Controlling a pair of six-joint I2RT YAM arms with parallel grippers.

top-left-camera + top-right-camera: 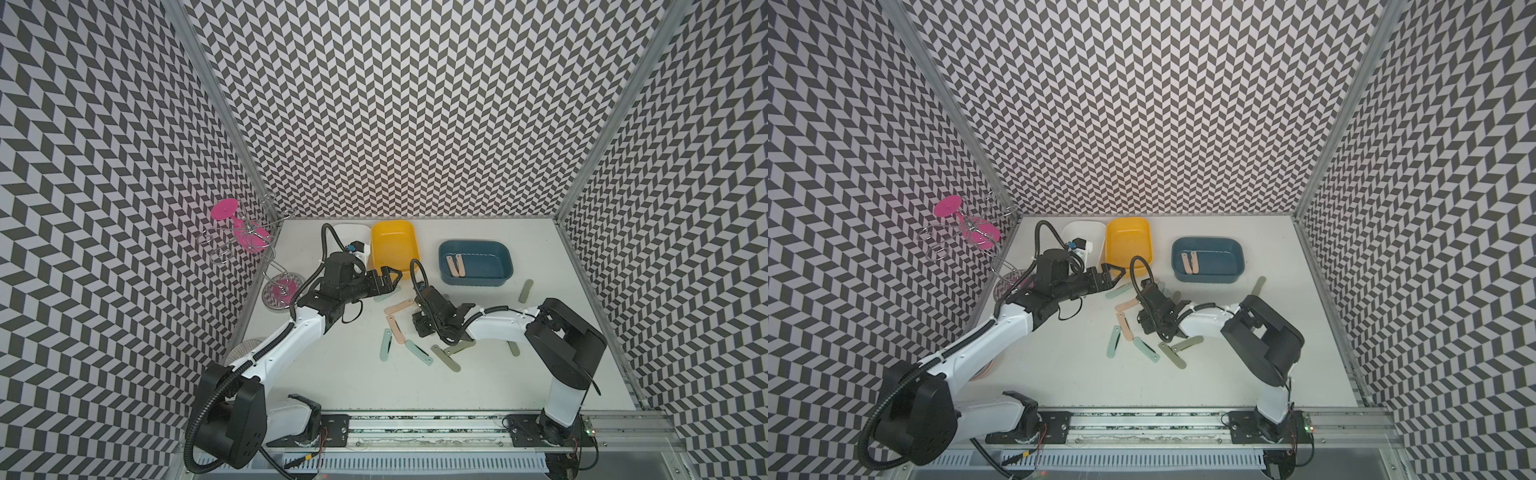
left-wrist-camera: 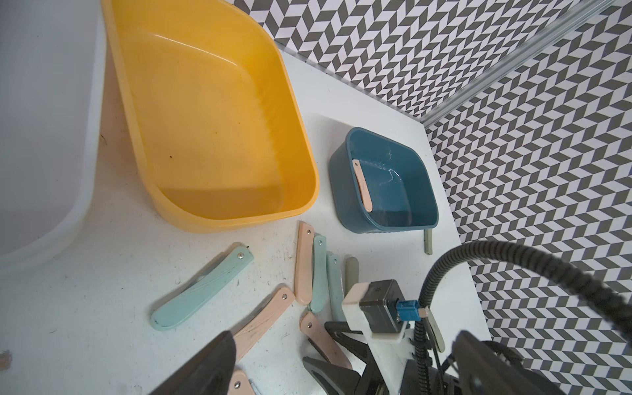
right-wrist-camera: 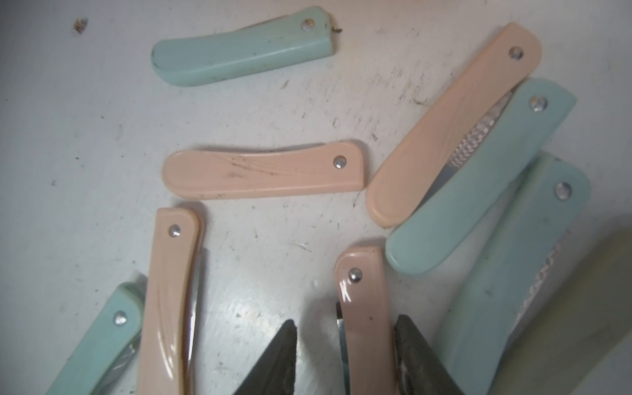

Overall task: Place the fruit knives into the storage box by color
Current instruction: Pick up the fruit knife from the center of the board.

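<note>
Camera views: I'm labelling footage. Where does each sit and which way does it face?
Both top views: high overhead, looking down on the table; left arm and right arm show whole.
Left wrist: on the left arm, facing yellow box and blue box; left gripper shows at the edge.
Right wrist: close above the fruit knives, facing down; right gripper straddles a pink knife.
Shared: both wrist views show that pink knife.

no print is readable, only a white k-like mark (image 3: pixel 346 293) on one peach-pink knife (image 3: pixel 366 325).
</note>
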